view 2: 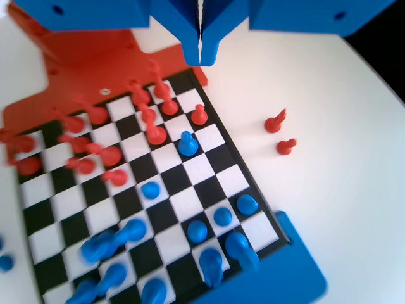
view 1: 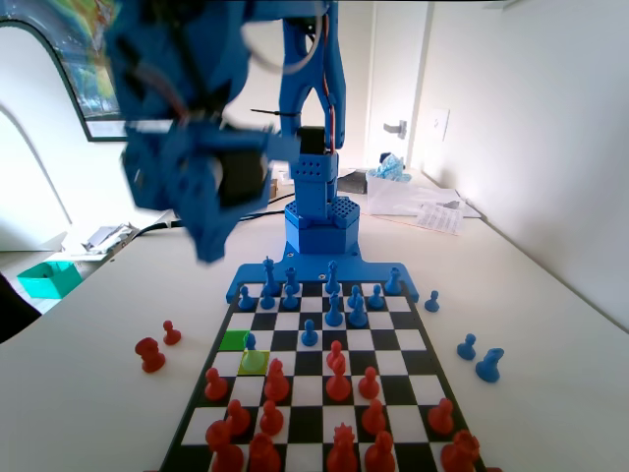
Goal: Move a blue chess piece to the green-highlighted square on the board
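board: chequered, black rim | green-highlighted square: at 9 o'clock edge, empty | blue pawn: on the paler yellow-green square, at 5 o'clock of the green one | gripper: blurred, high at 11 o'clock, jaw state unclear

My fixed camera looks low along the board toward the arm; my wrist camera looks down on that board from high up.

White table, chequered board, loose red pieces left, blue pieces right, papers in fixed view.
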Controlling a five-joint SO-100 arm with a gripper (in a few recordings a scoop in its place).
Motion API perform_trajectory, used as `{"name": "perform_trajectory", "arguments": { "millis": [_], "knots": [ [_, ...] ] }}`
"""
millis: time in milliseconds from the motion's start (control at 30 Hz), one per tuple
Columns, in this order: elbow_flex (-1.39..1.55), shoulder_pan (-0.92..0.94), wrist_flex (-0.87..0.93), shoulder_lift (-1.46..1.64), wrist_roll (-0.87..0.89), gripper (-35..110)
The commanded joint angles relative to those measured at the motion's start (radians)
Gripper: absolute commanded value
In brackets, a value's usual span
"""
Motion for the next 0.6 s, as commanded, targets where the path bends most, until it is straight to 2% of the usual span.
{"name": "perform_trajectory", "arguments": {
  "millis": [0, 567],
  "knots": [
    [-0.054, 0.025, -0.031, -0.048, 0.014, 3],
    [0.025, -0.032, -0.16, -0.141, 0.081, 11]
  ]
}}
